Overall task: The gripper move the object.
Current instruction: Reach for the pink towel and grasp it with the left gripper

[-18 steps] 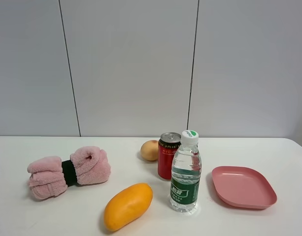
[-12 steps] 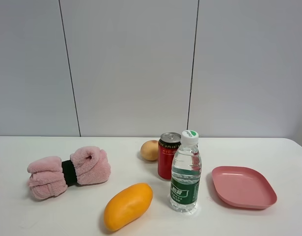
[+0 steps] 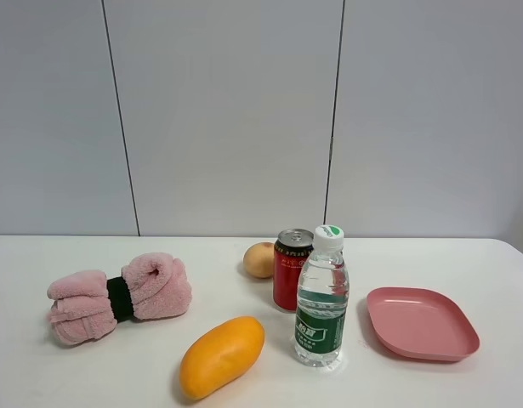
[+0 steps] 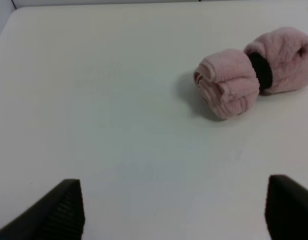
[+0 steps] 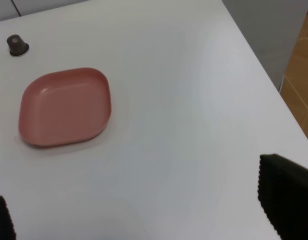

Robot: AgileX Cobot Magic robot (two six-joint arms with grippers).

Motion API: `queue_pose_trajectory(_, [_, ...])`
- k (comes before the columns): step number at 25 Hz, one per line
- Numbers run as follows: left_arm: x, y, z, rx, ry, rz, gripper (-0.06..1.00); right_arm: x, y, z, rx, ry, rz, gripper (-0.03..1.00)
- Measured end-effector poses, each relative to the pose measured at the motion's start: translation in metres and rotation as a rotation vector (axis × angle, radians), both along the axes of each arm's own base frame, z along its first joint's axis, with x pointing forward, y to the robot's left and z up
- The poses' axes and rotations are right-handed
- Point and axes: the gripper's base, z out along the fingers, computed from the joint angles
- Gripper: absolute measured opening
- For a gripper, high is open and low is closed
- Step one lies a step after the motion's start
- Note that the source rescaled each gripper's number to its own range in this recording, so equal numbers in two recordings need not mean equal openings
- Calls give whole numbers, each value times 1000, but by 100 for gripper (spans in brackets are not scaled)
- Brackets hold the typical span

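On the left part of the counter [image 3: 31,374], about midway between front and back edges: pink rolled towel [image 3: 118,297], lying on its side, bound round the middle by a dark band [image 4: 260,71].

Left hand [image 4: 176,210]: fingers spread wide, nothing between them, over bare counter and well apart from the towel. Right hand [image 5: 143,207]: likewise spread wide and empty, near the right edge, with the pink plate [image 5: 65,106] ahead of it. Neither hand visible from the high camera.

Probable faults and causes:

1. Slip-out or unrolling. Cause: closing on one fluffy lobe only. Expect compression of the pile and sagging of the free end. Grip across the band.
2. Fingertip strike on the counter. Cause: descending too far through soft pile. Approach slowly.
3. Collision during transfer. Cause: carrying low toward the middle of the counter. Note the mango [image 3: 221,356] near the front edge, close to the towel and likely to roll; note also the upright bottle [image 3: 321,297] and can [image 3: 291,268], easy to topple.
4. Loss over the left edge. Cause: pushing sideways instead of lifting.
5. Cross-reach interference. Cause: using the right hand past bottle and can. Prefer the left hand.
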Motion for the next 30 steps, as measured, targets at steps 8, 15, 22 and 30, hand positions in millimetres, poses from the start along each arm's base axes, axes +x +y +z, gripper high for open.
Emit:
queue_pose_trajectory(8, [0,0,0,0,0,0,52,0,0,0,0,0,0,100])
queue_pose_trajectory(15, [0,0,0,-1,0,7,52,0,0,0,0,0,0,100])
queue_pose_trajectory(22, [2,-8,7,-64,-5,-71,52,0,0,0,0,0,0,100])
queue_pose_trajectory(30, [50,-24,56,-42,-43,-315,52,0,0,0,0,0,0,100])
